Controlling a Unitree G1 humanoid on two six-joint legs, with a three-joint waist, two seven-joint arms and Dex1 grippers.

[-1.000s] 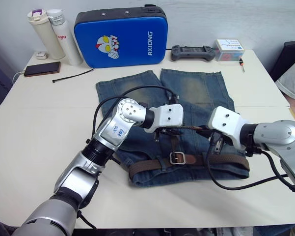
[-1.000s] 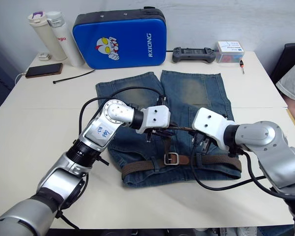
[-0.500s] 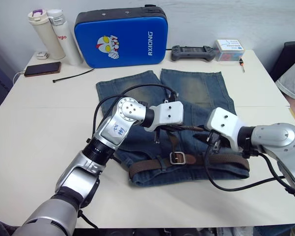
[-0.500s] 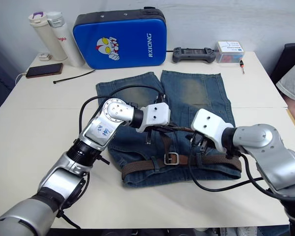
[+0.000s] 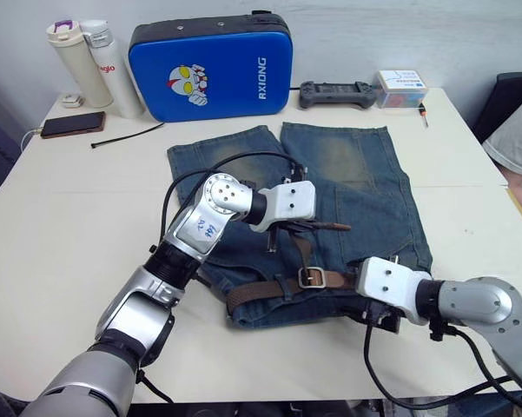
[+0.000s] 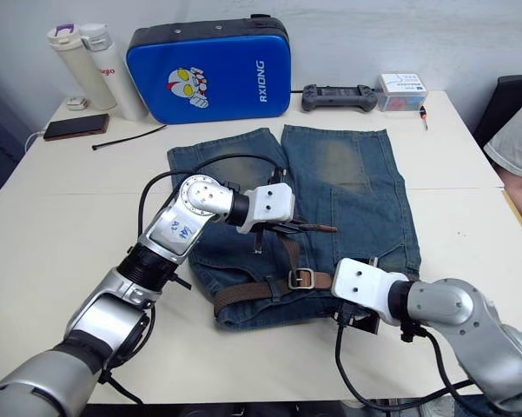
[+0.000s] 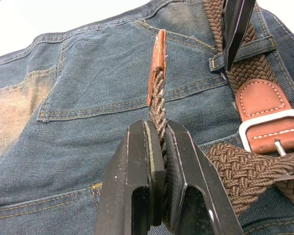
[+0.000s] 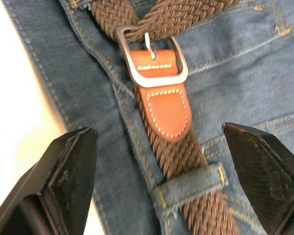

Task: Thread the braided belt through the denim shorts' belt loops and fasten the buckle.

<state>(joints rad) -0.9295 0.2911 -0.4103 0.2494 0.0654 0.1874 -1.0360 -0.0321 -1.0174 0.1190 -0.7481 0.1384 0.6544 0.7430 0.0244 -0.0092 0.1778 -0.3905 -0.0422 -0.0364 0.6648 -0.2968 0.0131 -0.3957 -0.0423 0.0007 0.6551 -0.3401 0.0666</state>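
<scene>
Your left gripper (image 7: 159,161) is pinched on the belt (image 7: 158,105) near its tan tip, lifted over the shorts (image 5: 365,187). Right gripper (image 8: 156,161) gapes wide, empty, by the buckle (image 8: 151,56). Prong isn't through the strap yet.

The faded blue denim shorts (image 5: 347,187) with paler worn patches lie flat on the white table, waistband toward its near edge and legs toward the far edge. The dark brown braided belt (image 5: 261,293) runs along the waistband under short blue denim belt loops (image 8: 188,185). Its tan leather tip (image 7: 159,66) is lifted above the denim. The silver rectangular buckle (image 5: 312,278) sits at mid-waistband, the strap passing through it; its prong is not yet in the strap.
</scene>
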